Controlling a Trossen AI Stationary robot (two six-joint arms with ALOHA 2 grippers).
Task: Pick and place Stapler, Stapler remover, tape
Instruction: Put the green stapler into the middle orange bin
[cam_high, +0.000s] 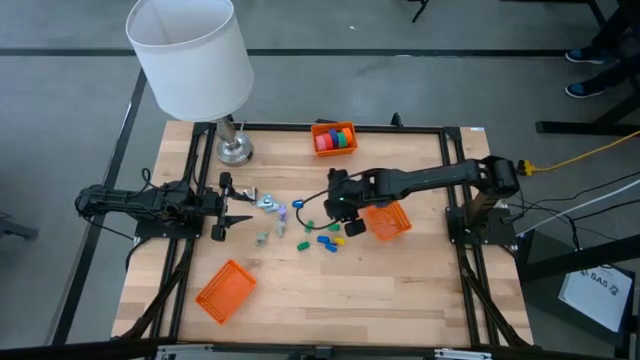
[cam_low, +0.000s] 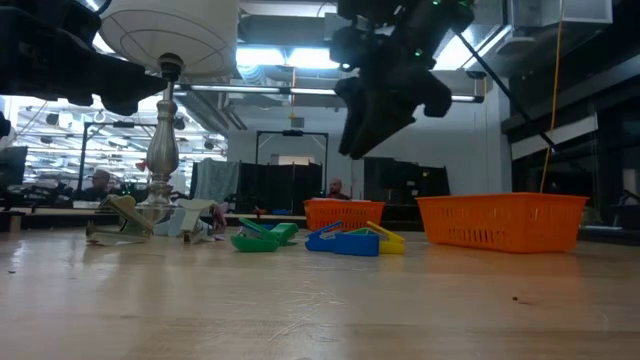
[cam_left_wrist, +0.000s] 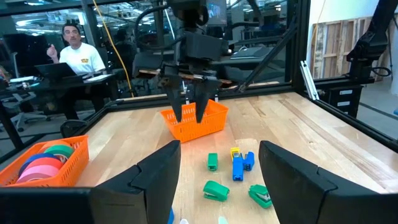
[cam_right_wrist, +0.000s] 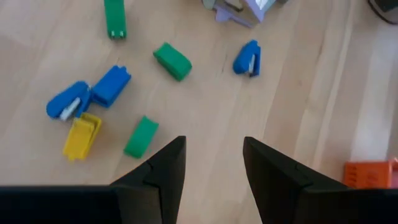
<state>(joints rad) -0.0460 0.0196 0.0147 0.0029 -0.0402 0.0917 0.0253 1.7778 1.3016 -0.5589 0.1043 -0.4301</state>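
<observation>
Several small blue, green and yellow staplers (cam_high: 322, 238) lie on the wooden table near its middle; they also show in the right wrist view (cam_right_wrist: 112, 84). Pale staple removers (cam_high: 268, 204) lie to their left. Rolls of tape (cam_high: 335, 138) in red, green, pink and orange sit in a small orange basket at the far edge, also in the left wrist view (cam_left_wrist: 46, 163). My right gripper (cam_high: 335, 207) hangs open and empty above the staplers (cam_right_wrist: 214, 165). My left gripper (cam_high: 243, 207) is open and empty, left of the removers.
An orange basket (cam_high: 386, 220) stands just right of my right gripper. Another orange basket (cam_high: 226, 290) lies near the front left. A lamp with a white shade (cam_high: 190, 52) stands at the far left, its base (cam_high: 235, 150) on the table. A person sits beyond the table (cam_left_wrist: 78, 53).
</observation>
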